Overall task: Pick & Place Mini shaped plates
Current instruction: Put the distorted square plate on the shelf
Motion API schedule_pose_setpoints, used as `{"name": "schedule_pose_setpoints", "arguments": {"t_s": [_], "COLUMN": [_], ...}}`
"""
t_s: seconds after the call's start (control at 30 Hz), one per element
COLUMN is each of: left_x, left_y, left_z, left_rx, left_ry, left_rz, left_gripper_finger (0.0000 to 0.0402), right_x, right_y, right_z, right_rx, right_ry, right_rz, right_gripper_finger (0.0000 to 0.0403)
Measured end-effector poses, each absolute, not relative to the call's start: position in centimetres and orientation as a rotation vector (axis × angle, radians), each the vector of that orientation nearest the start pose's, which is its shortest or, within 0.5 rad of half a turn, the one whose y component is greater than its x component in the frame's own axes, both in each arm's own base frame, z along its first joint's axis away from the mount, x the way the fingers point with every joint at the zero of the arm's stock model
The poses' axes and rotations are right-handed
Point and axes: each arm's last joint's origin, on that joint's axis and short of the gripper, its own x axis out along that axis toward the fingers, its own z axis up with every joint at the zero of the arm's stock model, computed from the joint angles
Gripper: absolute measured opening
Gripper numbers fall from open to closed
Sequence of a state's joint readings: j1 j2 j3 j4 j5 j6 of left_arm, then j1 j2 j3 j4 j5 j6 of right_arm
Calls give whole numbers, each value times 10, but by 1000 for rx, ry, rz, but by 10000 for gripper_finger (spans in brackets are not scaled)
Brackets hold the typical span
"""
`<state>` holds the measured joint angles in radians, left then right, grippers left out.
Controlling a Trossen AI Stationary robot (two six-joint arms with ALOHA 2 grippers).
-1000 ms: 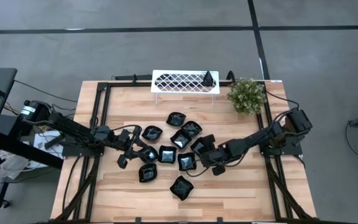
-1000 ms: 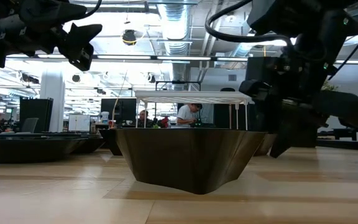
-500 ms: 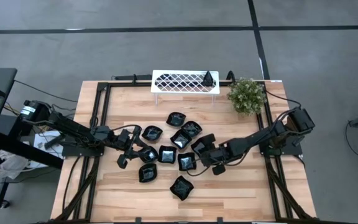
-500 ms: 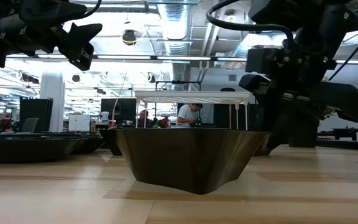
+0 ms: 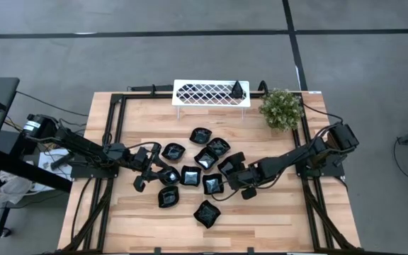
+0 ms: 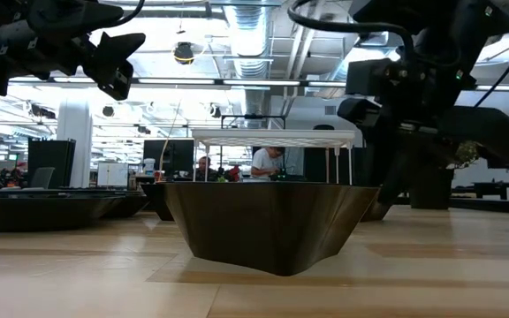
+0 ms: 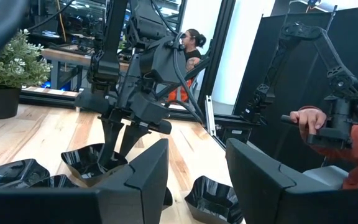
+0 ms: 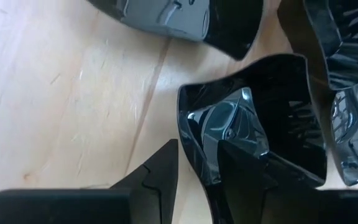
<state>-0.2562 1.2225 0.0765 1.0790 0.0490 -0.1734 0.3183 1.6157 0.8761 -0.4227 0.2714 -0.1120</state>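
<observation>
Several glossy black mini shaped plates (image 5: 190, 175) lie on their bases mid-table, and one stands on the right end of the white lattice tray (image 5: 211, 93). My right gripper (image 5: 235, 177) slants down at the cluster's right side and is part open over one plate (image 8: 260, 124), which also shows in the left wrist view (image 7: 86, 163). My left gripper (image 5: 142, 178) hovers level and open at the cluster's left side, above the table, with nothing between its fingers (image 7: 148, 180). My right gripper straddles the plate's side wall at its rim (image 8: 194, 146), with one finger (image 8: 244, 177) inside the dish and the other (image 8: 160, 177) outside it. The fingers slant down from the table's right side. Whether the plate's base is clear of the table, I cannot tell.
A small green plant (image 5: 281, 108) stands at the far right corner beside the tray. Other plates (image 8: 334, 74) lie close around the one at my right gripper. One plate (image 6: 272, 221) sits near the front edge. Beyond the table a person's hand (image 7: 306, 118) holds a control arm.
My right gripper has risen a little, as the low view shows, keeping its downward slant. The plates in the cluster lie where they were.
</observation>
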Motion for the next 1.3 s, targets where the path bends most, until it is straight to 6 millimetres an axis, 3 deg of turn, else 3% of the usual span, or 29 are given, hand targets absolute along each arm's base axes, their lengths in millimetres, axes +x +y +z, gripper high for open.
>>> {"name": "schedule_pose_setpoints", "arguments": {"t_s": [0.57, 0.8, 0.97, 1.13, 1.3], "left_x": [176, 176, 176, 176, 176], "left_y": [-47, -47, -47, -47, -48], "left_z": [147, 147, 147, 147, 147], "left_rx": [-165, -165, -165, -165, -165], "left_ry": [91, 90, 90, 90, 89], "left_rz": [-299, -299, -299, -299, -299], "left_gripper_finger": [163, 163, 163, 163, 163], "right_x": [279, 278, 274, 272, 279], "right_y": [83, 84, 89, 96, 107], "right_z": [157, 157, 156, 168, 197], "right_rx": [-447, -447, -443, -416, -480], "right_ry": [1126, 1126, 1154, 1221, 1226], "right_rz": [82, 84, 89, 70, 91], "right_gripper_finger": [99, 59, 10, 6, 3]}}
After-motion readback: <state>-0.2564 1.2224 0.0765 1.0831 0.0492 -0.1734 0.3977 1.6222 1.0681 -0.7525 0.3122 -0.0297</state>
